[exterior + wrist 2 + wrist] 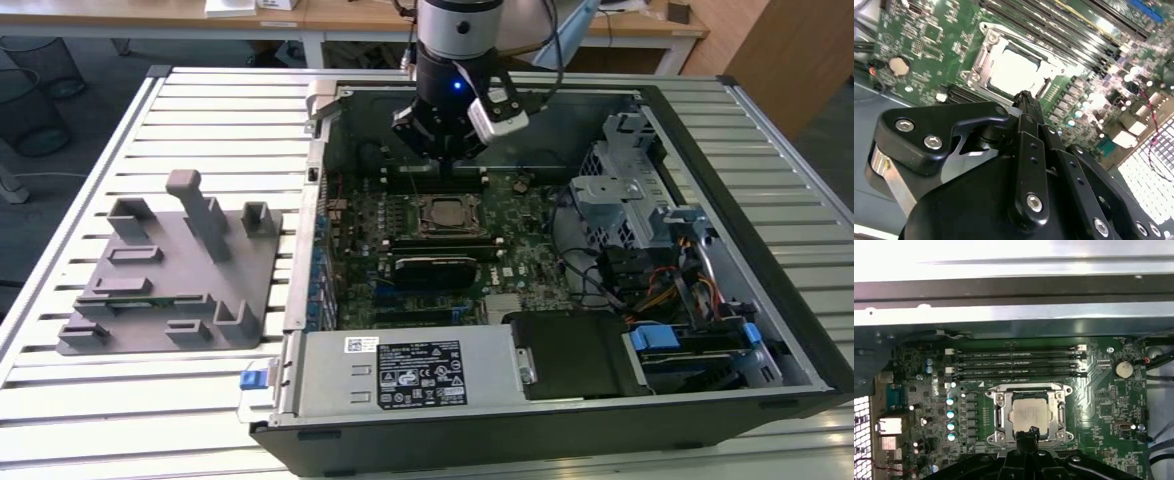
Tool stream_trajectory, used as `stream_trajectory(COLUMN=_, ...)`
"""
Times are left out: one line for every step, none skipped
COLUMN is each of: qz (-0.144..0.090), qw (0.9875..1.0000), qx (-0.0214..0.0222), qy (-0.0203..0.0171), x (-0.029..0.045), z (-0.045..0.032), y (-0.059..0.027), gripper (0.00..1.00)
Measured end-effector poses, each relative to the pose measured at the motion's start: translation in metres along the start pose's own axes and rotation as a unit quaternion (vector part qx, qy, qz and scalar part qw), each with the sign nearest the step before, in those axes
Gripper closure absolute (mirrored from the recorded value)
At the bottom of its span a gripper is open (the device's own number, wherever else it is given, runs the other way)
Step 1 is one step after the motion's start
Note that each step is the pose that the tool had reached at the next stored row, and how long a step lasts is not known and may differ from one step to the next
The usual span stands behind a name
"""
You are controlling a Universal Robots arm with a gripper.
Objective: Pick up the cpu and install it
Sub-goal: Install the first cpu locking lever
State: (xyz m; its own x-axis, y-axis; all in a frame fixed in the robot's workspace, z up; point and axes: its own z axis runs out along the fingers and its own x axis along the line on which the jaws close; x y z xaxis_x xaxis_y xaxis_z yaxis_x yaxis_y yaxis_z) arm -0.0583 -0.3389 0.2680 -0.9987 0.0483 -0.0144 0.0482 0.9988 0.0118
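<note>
The cpu (1028, 413) lies flat inside the square socket frame (999, 412) on the green motherboard (527, 260) of the open computer case (747, 230), its pale metal top showing in both wrist views (1016, 70). The tool (445, 150) hangs over the board just beyond the socket in the exterior view, above the memory slots (1019, 362), and holds nothing; in the second wrist view its black fingers (1026, 107) come to a single narrow tip with no gap between them, so they read as drawn together. Judged from this, the picking and placing are done: the chip rests in its seat and the tool is apart from it. Whether the frame is latched down cannot be told. The grey plastic fixture (174, 270) stands on the slatted table (214, 110), well apart from the case.
</note>
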Motion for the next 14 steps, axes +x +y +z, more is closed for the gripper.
stream_trajectory(qz=0.000, qw=1.0000, qx=0.0000, qy=-0.0001, x=0.0024, z=0.0000, y=-0.0001, gripper=0.89)
stream_trajectory(qz=-0.001, qw=1.0000, qx=-0.0001, qy=-0.0001, x=0.0039, z=0.0000, y=-0.0001, gripper=0.89)
stream_trajectory(qz=-0.001, qw=1.0000, qx=-0.0001, qy=-0.0001, x=0.0045, z=0.0000, y=-0.0001, gripper=0.89)
stream_trajectory(qz=-0.001, qw=1.0000, qx=0.0000, qy=0.0000, x=0.0046, z=0.0000, y=-0.0001, gripper=0.89)
stream_trajectory(qz=-0.001, qw=1.0000, qx=0.0000, qy=0.0000, x=0.0046, z=-0.0001, y=-0.0002, gripper=0.89)
stream_trajectory(qz=-0.001, qw=1.0000, qx=0.0000, qy=0.0000, x=0.0046, z=-0.0001, y=-0.0002, gripper=0.89)
stream_trajectory(qz=-0.001, qw=1.0000, qx=0.0000, qy=0.0000, x=0.0046, z=-0.0001, y=-0.0002, gripper=0.89)
stream_trajectory(qz=-0.001, qw=1.0000, qx=0.0000, qy=0.0000, x=0.0046, z=-0.0001, y=-0.0002, gripper=0.89)
stream_trajectory(qz=-0.001, qw=1.0000, qx=0.0000, qy=0.0000, x=0.0046, z=0.0000, y=-0.0002, gripper=0.89)
stream_trajectory(qz=-0.001, qw=1.0000, qx=0.0000, qy=0.0000, x=0.0046, z=0.0000, y=-0.0002, gripper=0.89)
stream_trajectory(qz=-0.001, qw=1.0000, qx=0.0000, qy=0.0000, x=0.0047, z=0.0000, y=-0.0002, gripper=0.89)
stream_trajectory(qz=-0.001, qw=1.0000, qx=0.0000, qy=0.0000, x=0.0046, z=0.0000, y=-0.0002, gripper=0.89)
stream_trajectory(qz=-0.001, qw=1.0000, qx=0.0000, qy=0.0000, x=0.0046, z=0.0000, y=-0.0002, gripper=0.89)
stream_trajectory(qz=-0.001, qw=1.0000, qx=0.0000, qy=0.0000, x=0.0047, z=0.0000, y=-0.0002, gripper=0.89)
